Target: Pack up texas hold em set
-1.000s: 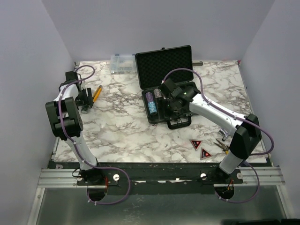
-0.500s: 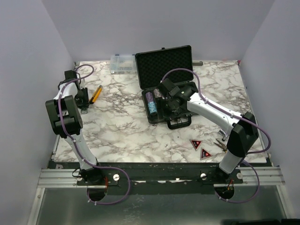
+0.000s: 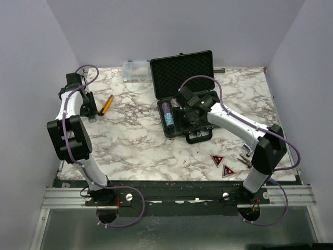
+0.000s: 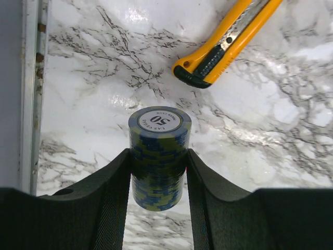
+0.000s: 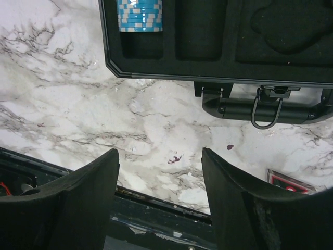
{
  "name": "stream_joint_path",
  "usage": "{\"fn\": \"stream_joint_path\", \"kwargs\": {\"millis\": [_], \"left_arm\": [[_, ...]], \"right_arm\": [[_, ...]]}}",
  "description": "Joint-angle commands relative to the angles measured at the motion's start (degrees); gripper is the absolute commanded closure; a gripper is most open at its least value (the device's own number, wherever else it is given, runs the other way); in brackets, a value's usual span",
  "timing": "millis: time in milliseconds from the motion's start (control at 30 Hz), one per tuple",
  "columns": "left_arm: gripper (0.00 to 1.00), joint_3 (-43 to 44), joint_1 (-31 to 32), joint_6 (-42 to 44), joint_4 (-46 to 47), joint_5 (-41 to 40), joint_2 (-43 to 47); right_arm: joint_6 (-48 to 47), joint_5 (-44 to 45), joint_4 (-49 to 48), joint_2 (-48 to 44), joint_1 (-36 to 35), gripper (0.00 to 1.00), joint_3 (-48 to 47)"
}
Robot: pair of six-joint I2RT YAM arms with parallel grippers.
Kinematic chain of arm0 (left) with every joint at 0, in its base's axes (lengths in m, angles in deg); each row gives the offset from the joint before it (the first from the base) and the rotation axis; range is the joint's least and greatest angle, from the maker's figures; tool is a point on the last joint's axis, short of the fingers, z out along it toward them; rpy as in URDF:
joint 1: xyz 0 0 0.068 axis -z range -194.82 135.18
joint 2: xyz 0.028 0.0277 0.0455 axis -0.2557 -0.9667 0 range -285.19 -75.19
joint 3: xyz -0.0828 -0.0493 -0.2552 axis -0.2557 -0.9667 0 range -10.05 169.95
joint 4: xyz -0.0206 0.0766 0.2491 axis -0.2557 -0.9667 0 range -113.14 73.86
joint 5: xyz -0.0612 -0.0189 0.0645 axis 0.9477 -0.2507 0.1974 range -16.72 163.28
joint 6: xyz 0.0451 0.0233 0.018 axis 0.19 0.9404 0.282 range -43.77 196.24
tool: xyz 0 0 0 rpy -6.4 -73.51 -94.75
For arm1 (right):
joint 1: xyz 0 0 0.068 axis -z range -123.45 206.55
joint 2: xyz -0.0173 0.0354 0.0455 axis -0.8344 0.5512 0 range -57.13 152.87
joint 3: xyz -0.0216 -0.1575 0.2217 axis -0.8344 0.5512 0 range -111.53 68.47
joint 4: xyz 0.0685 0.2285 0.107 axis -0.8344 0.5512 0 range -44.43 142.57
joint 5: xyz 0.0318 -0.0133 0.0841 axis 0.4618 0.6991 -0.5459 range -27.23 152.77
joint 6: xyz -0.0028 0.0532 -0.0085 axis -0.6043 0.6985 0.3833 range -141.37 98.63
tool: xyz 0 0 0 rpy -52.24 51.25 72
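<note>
The black briefcase lies open at the back centre, lid up. Its slotted tray holds a purple chip stack and a light blue chip stack. My left gripper, at the far left, is shut on a blue and olive chip stack marked 50, pressed between both fingers. My right gripper hovers over the tray, open and empty. In its view the case handle and the blue stack show. Two red-black triangles lie at the front right.
A yellow utility knife lies just right of my left gripper and also shows in the left wrist view. A clear organiser box stands left of the case lid. Pliers lie near the right arm's base. The table's left edge rail is close.
My left arm has lifted its gripper a little. My right gripper stayed still over the tray.
</note>
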Motion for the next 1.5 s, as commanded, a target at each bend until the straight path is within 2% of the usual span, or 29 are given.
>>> {"fn": "stream_joint_path", "kwargs": {"millis": [0,400,700,1033,1467], "left_arm": [[1.00,-1.1,0.4,-6.7,-1.0,-1.5,6.7],[1.00,-2.4,0.5,-12.5,-4.3,7.8,12.6],[1.00,-7.2,1.4,-17.0,-4.0,13.4,17.9],[1.00,-9.8,7.5,-18.6,-3.6,16.2,20.3],[1.00,-12.0,14.4,-20.9,-0.2,22.9,23.6]], "right_arm": [[1.7,1.5,-1.9,-1.2,0.2,0.32,-0.8],[5.4,5.0,-5.8,-6.3,0.2,0.33,4.2],[9.9,9.8,-7.6,-11.5,0.2,0.33,8.5],[14.1,10.5,-8.7,-12.3,0.2,0.33,9.1],[13.7,10.7,-11.5,-8.3,0.2,0.33,6.9]]}}
